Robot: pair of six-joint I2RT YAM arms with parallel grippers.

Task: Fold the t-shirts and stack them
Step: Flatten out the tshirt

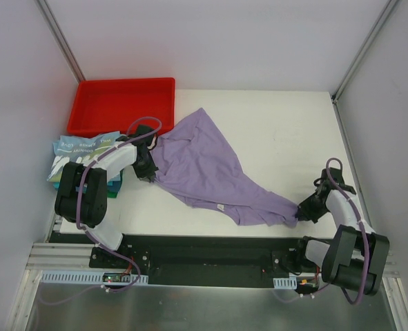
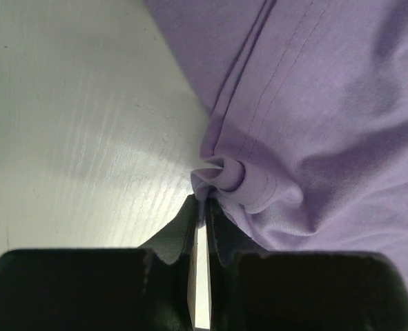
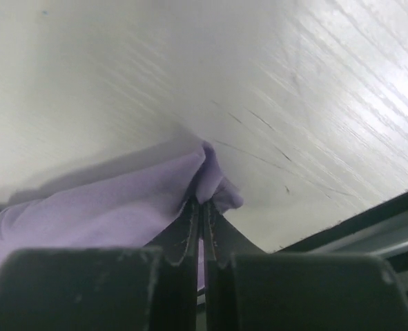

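Two grips, both mine: left gripper [image 2: 202, 207] clamped on a bunched edge of the shirt [image 1: 204, 169], right gripper [image 3: 204, 207] pinching its opposite tip. It lies rumpled across the table [image 1: 286, 131], with the folded stack [image 1: 79, 148] at left. Step, I judge: spreading flat. Next move: draw the grips apart, evenly.

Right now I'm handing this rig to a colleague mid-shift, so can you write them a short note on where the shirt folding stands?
Left hand: shut on a bunched edge of the purple shirt, on its left side.
Right hand: shut on the same shirt's far tip, toward the near right of the table.
The purple shirt lies crumpled and unfolded, drawn out between both hands.
Folded shirts: piled at the table's left edge, in front of the red tray, light blue one on top.
Done: both grips taken.
Left: spread the purple shirt flat, fold it, stack it on the pile.
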